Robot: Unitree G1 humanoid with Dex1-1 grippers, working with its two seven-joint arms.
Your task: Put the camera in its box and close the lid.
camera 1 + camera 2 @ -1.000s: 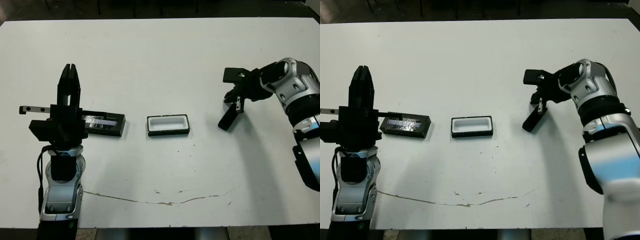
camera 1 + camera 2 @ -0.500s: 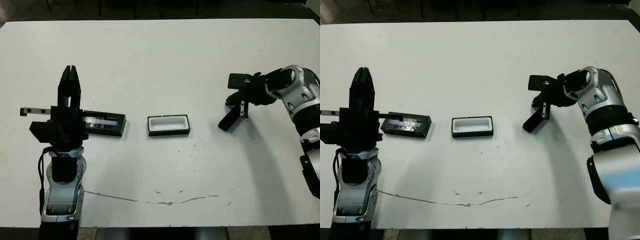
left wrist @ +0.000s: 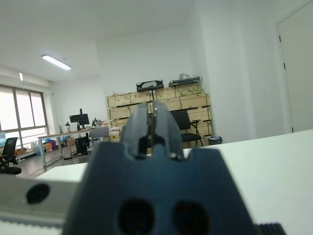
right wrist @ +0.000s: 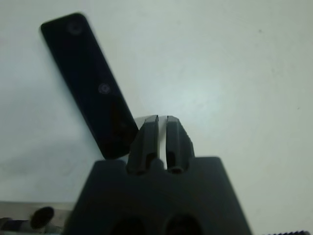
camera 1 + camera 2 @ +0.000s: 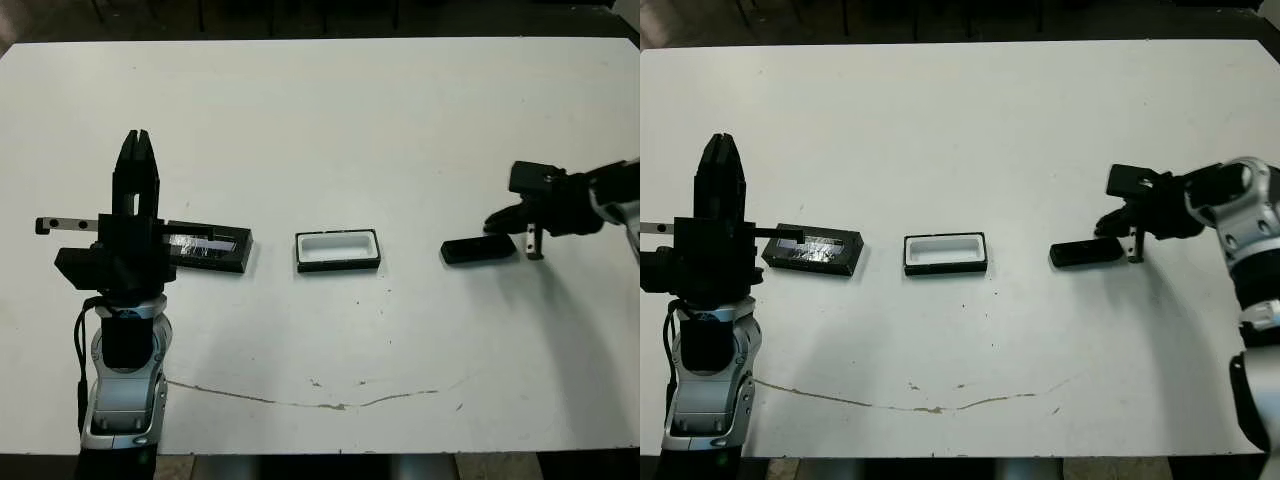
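Zero steps actually finished from where I'm sitting. The camera [image 5: 479,250] is lying flat on the worktop over toward the right edge, the box [image 5: 337,250] sits open and empty roughly mid-worktop, and the lid [image 5: 207,247] is off, lying further toward the left edge, just beside my left arm. So I've still got everything to do: pick the camera up, lay it in the box, then fetch the lid and put it on.

My right end effector [image 4: 162,128] has its fingers pressed together with only a sliver between them, gripping nothing. The camera is right next to it, on the box side; in the right wrist view the bar runs diagonally with its near end just beside the fingertips, and I can't tell if it's touching them. I reckon I need to open up and get the fingers straddling the bar's narrow width.

My left end effector [image 5: 135,165] points up, well off the worktop, fingers closed and empty too.
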